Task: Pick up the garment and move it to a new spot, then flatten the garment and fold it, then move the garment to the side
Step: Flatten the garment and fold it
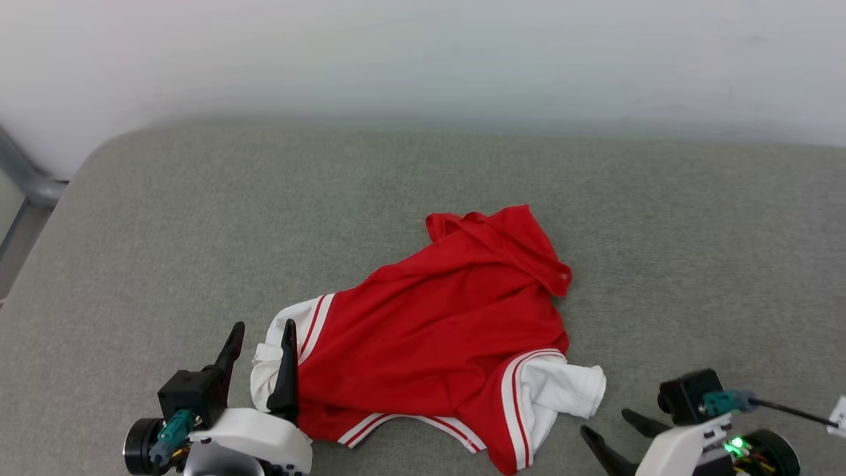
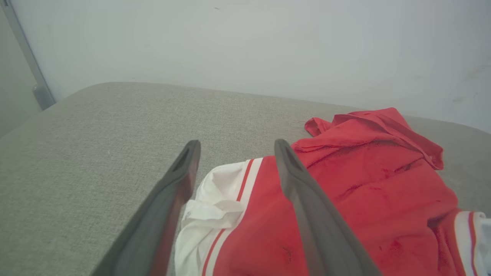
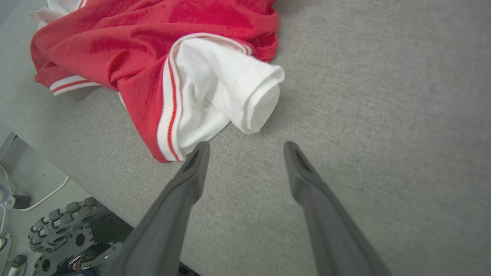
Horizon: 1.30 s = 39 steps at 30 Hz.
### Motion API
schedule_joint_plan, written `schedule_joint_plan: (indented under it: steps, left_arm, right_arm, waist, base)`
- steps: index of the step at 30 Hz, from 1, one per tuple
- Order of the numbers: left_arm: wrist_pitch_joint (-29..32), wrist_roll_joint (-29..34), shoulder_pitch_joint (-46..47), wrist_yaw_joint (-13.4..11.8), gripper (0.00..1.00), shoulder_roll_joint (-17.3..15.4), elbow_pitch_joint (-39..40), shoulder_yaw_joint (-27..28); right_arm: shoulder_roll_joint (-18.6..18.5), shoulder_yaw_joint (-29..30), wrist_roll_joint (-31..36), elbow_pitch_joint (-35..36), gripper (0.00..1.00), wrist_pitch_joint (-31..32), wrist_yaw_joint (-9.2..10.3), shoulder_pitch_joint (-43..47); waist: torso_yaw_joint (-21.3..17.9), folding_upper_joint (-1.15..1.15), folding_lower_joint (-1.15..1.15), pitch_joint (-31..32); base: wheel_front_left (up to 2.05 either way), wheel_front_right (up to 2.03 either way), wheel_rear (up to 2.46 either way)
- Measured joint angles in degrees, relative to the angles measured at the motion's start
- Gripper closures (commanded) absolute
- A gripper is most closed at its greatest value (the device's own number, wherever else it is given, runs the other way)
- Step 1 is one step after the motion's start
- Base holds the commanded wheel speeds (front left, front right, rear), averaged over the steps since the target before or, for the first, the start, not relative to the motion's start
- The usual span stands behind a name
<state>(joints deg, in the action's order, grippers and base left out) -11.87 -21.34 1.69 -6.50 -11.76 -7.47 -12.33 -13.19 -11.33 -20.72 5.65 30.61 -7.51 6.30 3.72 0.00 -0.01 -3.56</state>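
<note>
I'm seeing the garment [image 1: 436, 330] lying crosswise; L gripper [image 1: 263, 327], jaws wide, empty, is hovering at its white sleeve [image 1: 268, 360], nearer than R gripper [image 1: 605, 423], likewise wide.

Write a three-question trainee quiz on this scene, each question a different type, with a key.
1. Multiple choice: the left end effector, close to the garment, is A) shut on a sleeve, B) open, C) shut on nothing.
2. True or false: the garment is neatly folded.
3. Fill in: the sleeve nearest the right end effector is ____ in colour.

Key: 1 B. 2 False, it lies crumpled. 3 White.
</note>
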Motion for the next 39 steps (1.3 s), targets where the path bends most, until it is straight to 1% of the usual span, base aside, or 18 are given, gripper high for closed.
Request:
schedule_joint_plan:
  steps: [5,13,18,19,20,21,22,27,31,36,39]
  left_arm:
    - [-0.8,0.0,1.9,0.3,0.00,1.1,-0.2,-0.5]
    - [-2.0,-0.2,5.4,1.2,0.00,2.6,-1.9,-1.0]
    - [-2.5,-0.4,6.7,1.5,0.00,3.2,-3.3,-0.6]
    - [-2.7,-0.4,6.8,1.5,0.00,3.2,-3.5,-0.5]
    - [-2.8,-0.4,6.8,1.6,0.00,3.2,-3.7,-0.3]
    - [-2.9,-0.4,6.8,1.6,0.00,3.2,-3.8,-0.2]
    - [-2.9,-0.4,6.8,1.7,0.00,3.2,-4.1,0.2]
    - [-2.7,-0.6,6.4,1.8,0.00,2.5,-4.7,0.7]
    - [-0.2,-1.8,5.6,2.0,0.00,1.0,-4.6,1.5]
    - [6.4,-3.5,4.4,2.3,0.00,-1.8,-3.1,2.2]
    - [12.4,-5.1,4.4,3.0,0.00,-4.1,-1.6,2.5]
  right_arm:
    - [-1.3,-3.1,-1.0,-1.1,0.00,1.5,0.00,-4.6]
    - [-2.1,-6.9,-0.8,-8.8,0.00,1.8,-0.01,-10.8]
    - [-3.6,-9.8,-0.9,-12.5,0.00,4.8,0.01,-12.4]
    - [-3.7,-10.0,-1.0,-12.8,0.33,5.1,0.01,-12.5]
    - [-3.8,-10.1,-1.2,-13.0,0.73,5.4,0.01,-12.7]
    - [-3.8,-10.1,-1.5,-13.2,0.96,5.7,0.02,-12.9]
    - [-3.9,-9.9,-2.2,-13.5,1.00,5.2,0.02,-13.1]
    - [-2.8,-6.9,-1.8,-11.2,1.00,2.1,-0.04,-11.8]
    - [-2.5,-1.8,-0.3,-7.6,1.00,0.6,0.00,-9.7]
    - [-1.3,4.1,1.8,-3.3,1.00,0.6,0.00,-5.7]
    - [-0.7,7.4,2.7,-1.5,1.00,1.3,-0.01,-3.5]
  waist:
    - [1.9,0.00,0.01,-2.8]
    - [4.9,0.00,0.01,-7.6]
    - [6.3,0.00,0.01,-9.5]
    - [6.4,0.00,0.01,-9.6]
    - [6.5,0.00,0.01,-9.6]
    - [6.4,0.00,0.01,-9.5]
    - [6.2,0.00,0.01,-9.1]
    - [5.4,0.00,0.01,-7.3]
    - [4.3,0.00,0.01,-5.6]
    - [2.4,0.00,0.01,-3.7]
    - [1.1,0.00,0.01,-3.0]
  base:
    - [0.00,0.00,0.00]
    - [0.00,0.00,0.00]
    - [0.00,0.00,0.00]
    - [0.00,0.00,0.00]
    - [0.00,0.00,0.00]
    - [0.00,0.00,0.00]
    - [0.00,0.00,0.00]
    - [0.00,0.00,0.00]
    - [0.00,0.00,0.00]
    - [0.00,0.00,0.00]
    - [0.00,0.00,0.00]
